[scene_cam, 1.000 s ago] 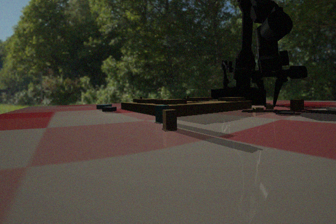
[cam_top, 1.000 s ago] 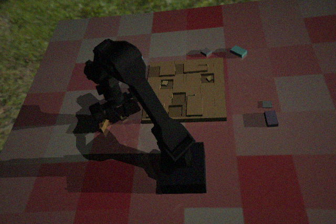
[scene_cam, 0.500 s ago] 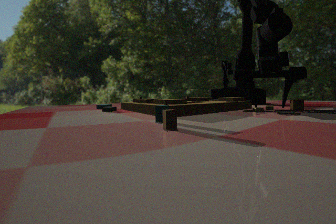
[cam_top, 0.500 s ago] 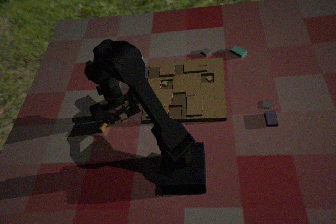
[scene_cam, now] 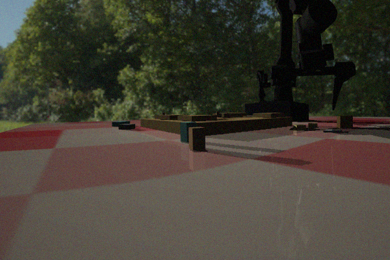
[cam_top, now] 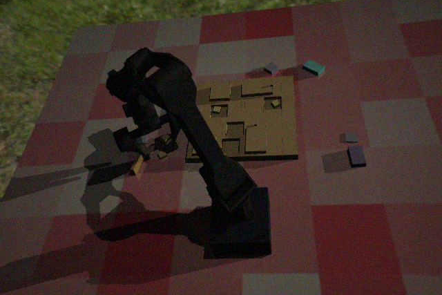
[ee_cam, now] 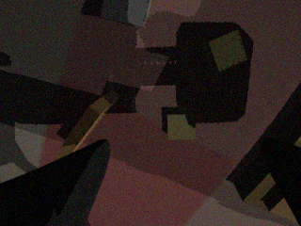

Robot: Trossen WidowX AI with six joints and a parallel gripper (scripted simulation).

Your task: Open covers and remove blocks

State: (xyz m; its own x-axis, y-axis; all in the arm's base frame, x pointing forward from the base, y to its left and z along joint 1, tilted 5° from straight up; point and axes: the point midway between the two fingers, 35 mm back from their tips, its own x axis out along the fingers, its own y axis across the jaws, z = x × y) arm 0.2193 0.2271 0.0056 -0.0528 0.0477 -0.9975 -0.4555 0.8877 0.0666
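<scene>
My gripper (cam_top: 160, 146) (scene_cam: 313, 108) is open and empty above the table, left of the puzzle board (cam_top: 289, 127) in the top view. An orange block (cam_top: 136, 165) (scene_cam: 345, 122) stands near one finger. Two small yellow pieces (ee_cam: 228, 50) (ee_cam: 181, 127) lie below the hand, with a light-blue block (cam_top: 141, 139) (ee_cam: 138, 11) beyond. On the board, small yellow pieces (cam_top: 216, 109) (cam_top: 275, 103) show in two wells. Two wells (cam_top: 235, 128) (cam_top: 231, 145) look empty. Raised covers (cam_top: 219, 92) (cam_top: 255, 139) are beside wells. The arm hides the board's left part.
Beyond the board lie a grey block (cam_top: 271, 68) and a teal block (cam_top: 313, 67). To its right lie a grey-blue block (cam_top: 351, 137) and a purple block (cam_top: 356, 156). The arm's base (cam_top: 242, 231) stands on the near side. Strong shadows darken the wrist view.
</scene>
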